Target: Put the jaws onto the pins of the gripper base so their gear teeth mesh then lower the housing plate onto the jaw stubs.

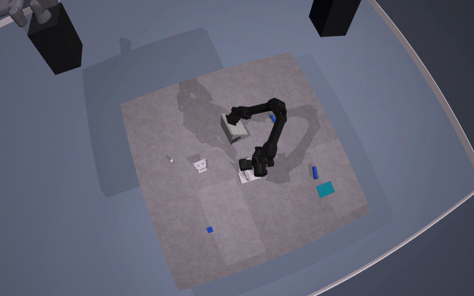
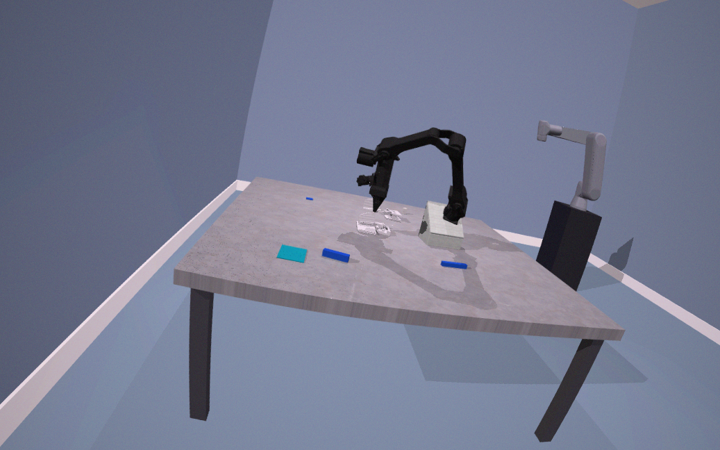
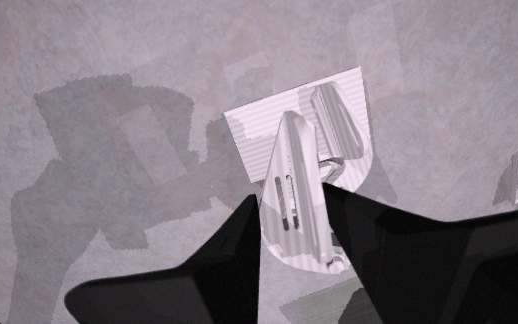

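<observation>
Currently, one jaw point(image 3: 338, 120) appears placed on the gripper base point(image 1: 244, 179) point(image 2: 365, 227) point(image 3: 258, 117), inside the tabletop's point(image 1: 231, 239) point(image 2: 267, 223) edges; our gripper point(image 1: 259, 168) point(image 2: 375, 209) point(image 3: 287, 195) grasps the second jaw point(image 3: 307, 185), leaving its meshing, then the housing plate point(image 1: 200, 165) point(image 2: 391, 214) toward the top view's left edge.

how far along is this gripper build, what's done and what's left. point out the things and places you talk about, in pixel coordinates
Maybe partly done: one white piece point(image 3: 328, 120) appears on the striped white part point(image 1: 244, 179) point(image 2: 366, 228) point(image 3: 271, 110); pin fit and meshing unclear. In hand: slotted white piece point(image 3: 306, 185), between the tool's point(image 2: 375, 210) point(image 3: 290, 190) fingers. Left: seating it, closing the uncovered top, releasing, withdrawing.
</observation>
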Tool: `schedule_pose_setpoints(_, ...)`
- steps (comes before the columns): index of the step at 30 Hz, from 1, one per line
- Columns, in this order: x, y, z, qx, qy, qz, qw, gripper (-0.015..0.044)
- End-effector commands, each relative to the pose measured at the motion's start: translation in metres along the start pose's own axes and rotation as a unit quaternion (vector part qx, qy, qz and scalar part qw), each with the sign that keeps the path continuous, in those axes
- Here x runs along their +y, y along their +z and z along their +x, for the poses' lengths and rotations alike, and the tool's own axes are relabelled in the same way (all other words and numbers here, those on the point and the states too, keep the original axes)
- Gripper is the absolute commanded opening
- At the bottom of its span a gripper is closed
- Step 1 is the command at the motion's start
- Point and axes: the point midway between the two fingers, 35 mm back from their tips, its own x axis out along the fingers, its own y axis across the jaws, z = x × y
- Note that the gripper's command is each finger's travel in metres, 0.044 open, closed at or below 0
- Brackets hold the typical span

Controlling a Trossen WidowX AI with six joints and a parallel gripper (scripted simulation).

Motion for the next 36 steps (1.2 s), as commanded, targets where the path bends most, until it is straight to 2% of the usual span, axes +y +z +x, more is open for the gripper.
schedule_pose_setpoints(1, 0.001, 0.000, 0.000, 0.000, 0.002, 0.002, 1.000, 0.0134)
schedule_pose_setpoints(36, 0.001, -0.001, 0.051, 0.001, 0.003, 0.002, 1.000, 0.0134)
